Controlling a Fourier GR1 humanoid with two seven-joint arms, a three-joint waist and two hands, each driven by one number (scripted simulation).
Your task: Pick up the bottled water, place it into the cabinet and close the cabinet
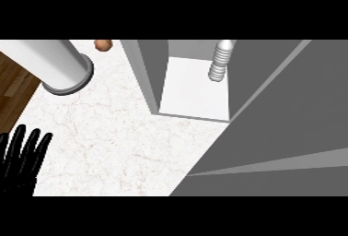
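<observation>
The bottled water [221,62] is a pale ribbed bottle standing upright inside the open grey cabinet [146,69], on its white shelf floor near the back. The cabinet door [272,138] is a wide grey panel swung open across the right side of the view. My left hand [21,159] shows at the lower left edge, black, fingers straight and pointing up, holding nothing and far from the cabinet. My right hand does not show anywhere.
A tall white cylinder with a grey base [58,64] stands at the upper left of the marble counter [115,143]. A small brown object [102,44] lies at the back edge. Wooden floor [14,87] shows beyond the counter's left edge.
</observation>
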